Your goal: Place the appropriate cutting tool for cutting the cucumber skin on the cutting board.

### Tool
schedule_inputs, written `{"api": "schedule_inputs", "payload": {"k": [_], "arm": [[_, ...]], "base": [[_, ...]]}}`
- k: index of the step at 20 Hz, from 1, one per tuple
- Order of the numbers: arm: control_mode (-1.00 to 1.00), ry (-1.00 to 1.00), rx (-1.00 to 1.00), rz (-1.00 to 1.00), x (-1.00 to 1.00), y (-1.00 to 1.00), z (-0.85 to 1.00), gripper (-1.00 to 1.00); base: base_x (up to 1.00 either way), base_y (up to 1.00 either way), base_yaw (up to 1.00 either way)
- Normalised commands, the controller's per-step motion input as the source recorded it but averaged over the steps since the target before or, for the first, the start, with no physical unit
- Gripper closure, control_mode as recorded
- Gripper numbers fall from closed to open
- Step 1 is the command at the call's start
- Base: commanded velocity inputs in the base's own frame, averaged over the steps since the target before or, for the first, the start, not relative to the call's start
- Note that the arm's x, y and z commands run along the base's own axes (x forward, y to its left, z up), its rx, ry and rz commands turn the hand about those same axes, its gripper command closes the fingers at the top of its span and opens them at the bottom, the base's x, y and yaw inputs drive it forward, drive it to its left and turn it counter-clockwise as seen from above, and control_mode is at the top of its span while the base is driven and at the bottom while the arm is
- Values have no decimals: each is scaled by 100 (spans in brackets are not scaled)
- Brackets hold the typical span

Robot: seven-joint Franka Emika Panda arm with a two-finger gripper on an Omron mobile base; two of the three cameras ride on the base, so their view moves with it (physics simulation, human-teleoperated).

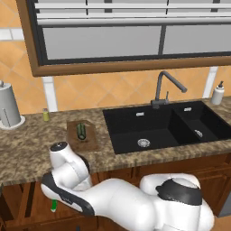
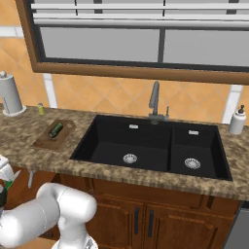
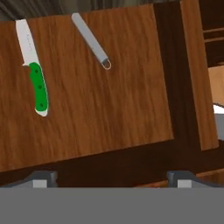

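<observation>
Gripper spread open, empty; peeler beside knife in drawer: risk of grabbing the knife instead.

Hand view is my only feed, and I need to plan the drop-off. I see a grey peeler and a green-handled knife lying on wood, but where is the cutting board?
Observer: The cutting board lies on the granite counter, just left of the black sink.
Operator: Is anything on it?
Observer: Yes, the cucumber lies on it, toward the side away from the sink.
Operator: Is there room for the peeler?
Observer: Probably. The part of the board between the cucumber and the sink is bare.
</observation>
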Motion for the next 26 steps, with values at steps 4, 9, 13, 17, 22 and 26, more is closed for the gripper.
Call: {"api": "schedule_inputs", "payload": {"k": [4, 9, 13, 17, 22, 26], "arm": [[-100, 0, 3, 0, 18, 0, -68, -100], [-100, 0, 4, 0, 19, 0, -64, -100], [-100, 0, 5, 0, 11, 0, -65, -100], [-100, 0, 3, 2, 0, 0, -60, -100], [-100, 7, 0, 5, -23, 0, -30, -100], [-100, 18, 0, 2, -51, 2, 0, -100]], "base": [[0, 0, 0], [0, 0, 0], [0, 0, 0], [0, 0, 0], [0, 0, 0], [0, 0, 0]]}}
